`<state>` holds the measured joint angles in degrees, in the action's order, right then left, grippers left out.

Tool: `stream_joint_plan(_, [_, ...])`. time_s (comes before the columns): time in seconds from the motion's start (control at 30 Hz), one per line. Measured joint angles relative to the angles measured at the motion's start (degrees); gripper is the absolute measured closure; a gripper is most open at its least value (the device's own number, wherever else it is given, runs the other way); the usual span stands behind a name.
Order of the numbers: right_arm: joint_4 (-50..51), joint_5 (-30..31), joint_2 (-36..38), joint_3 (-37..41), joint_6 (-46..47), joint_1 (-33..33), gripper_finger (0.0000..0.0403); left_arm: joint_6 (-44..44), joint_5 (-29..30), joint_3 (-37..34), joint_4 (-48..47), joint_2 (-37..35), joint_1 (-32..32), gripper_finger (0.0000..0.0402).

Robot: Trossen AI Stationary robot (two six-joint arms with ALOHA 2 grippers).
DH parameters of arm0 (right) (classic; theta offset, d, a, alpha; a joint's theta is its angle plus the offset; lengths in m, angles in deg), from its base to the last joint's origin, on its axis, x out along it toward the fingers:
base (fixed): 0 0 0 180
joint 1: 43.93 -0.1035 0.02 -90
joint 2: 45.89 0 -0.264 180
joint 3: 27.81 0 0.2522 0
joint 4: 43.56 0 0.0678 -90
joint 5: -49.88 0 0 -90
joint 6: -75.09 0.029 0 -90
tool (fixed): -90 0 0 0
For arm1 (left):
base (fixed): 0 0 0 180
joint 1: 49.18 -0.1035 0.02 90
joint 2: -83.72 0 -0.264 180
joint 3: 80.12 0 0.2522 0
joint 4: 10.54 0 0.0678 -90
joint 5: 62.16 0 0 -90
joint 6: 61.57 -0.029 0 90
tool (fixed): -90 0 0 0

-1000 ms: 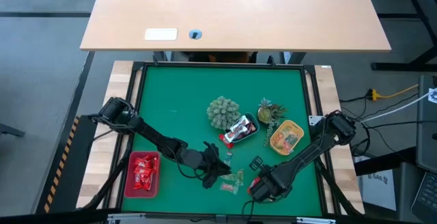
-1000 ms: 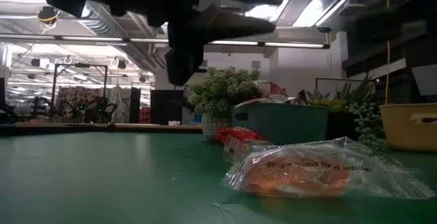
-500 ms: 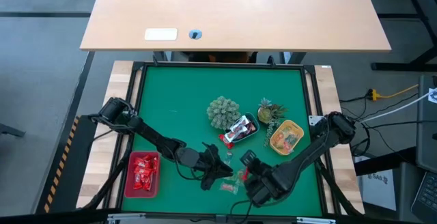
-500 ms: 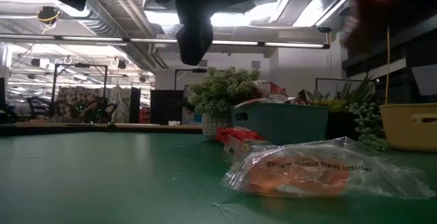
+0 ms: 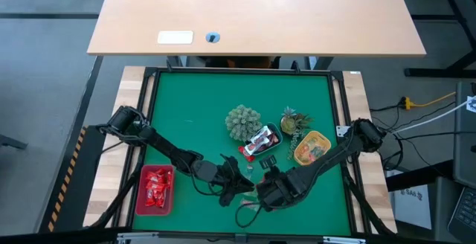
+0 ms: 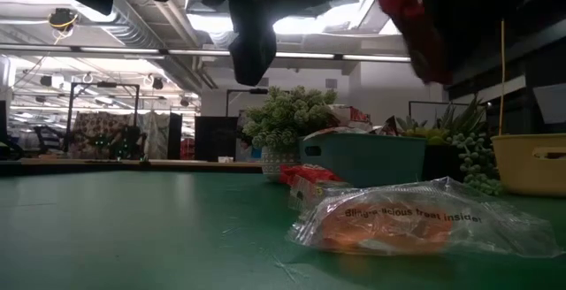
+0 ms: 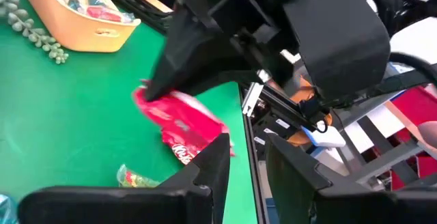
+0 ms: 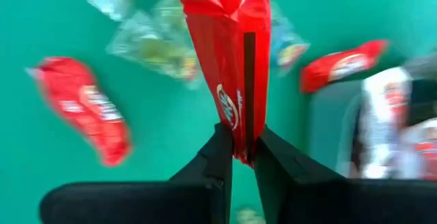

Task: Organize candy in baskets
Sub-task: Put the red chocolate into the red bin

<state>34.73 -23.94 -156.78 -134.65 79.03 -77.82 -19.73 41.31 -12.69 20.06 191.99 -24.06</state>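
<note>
Currently one red-wrapped candy bar (image 8: 229, 80) hangs clear of the mat, clamped between the closed fingers of the right gripper (image 8: 237, 157); the low view shows it as a red shape (image 6: 416, 34) aloft, and the left wrist view shows it dangling (image 7: 181, 125) under the right arm's tool. From above, that gripper (image 5: 262, 193) sits over the near middle of the green mat (image 5: 186, 117), close beside the left gripper (image 5: 236, 181). The left gripper's fingers stand apart and empty as seen from its own wrist camera, hovering above the loose pile. Loose pieces remain on the mat: a clear-wrapped sweet (image 6: 416, 219) in the low view's foreground, and two more red bars (image 8: 85, 115) (image 8: 341, 63) with several clear wrappers (image 8: 153, 43) below the held bar. As to progress, the red basket (image 5: 156, 188) near the left edge holds a batch of red candy, the pale blue basket (image 5: 262, 141) by the two green plant ornaments (image 5: 244, 121) holds some wrapped pieces, and the yellow-orange basket (image 5: 312, 147) holds mixed pieces. The count of loose sweets cannot be fixed from above, since the arms cover part of the pile. Judged status: partly done; the held bar presumably belongs with the red batch, and the scattered remainder is unsorted.
</note>
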Motion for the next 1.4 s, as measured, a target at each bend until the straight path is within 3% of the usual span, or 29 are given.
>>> stream_joint_plan(0.17, [-0.09, -5.30, 0.00, 0.02, 7.59, 0.75, 0.0357, 0.00, 0.76, 0.00, -0.33, 0.00, 0.02, 0.0312])
stream_joint_plan(0.53, [-2.44, -3.29, 0.00, 0.02, 21.35, 0.97, 0.0357, 0.00, 1.93, 0.00, -0.43, 0.00, 0.02, 0.0312])
stream_joint_plan(0.87, [-4.80, -4.35, 0.00, 0.08, 21.77, 0.92, 0.0357, 5.68, 1.87, 0.00, -6.06, 0.00, 0.51, 0.0312])
stream_joint_plan(1.4, [-4.96, -5.25, 0.02, 0.06, 23.02, 0.95, 0.0357, 7.74, 1.94, 0.00, -6.39, 0.02, 2.70, 0.0312])
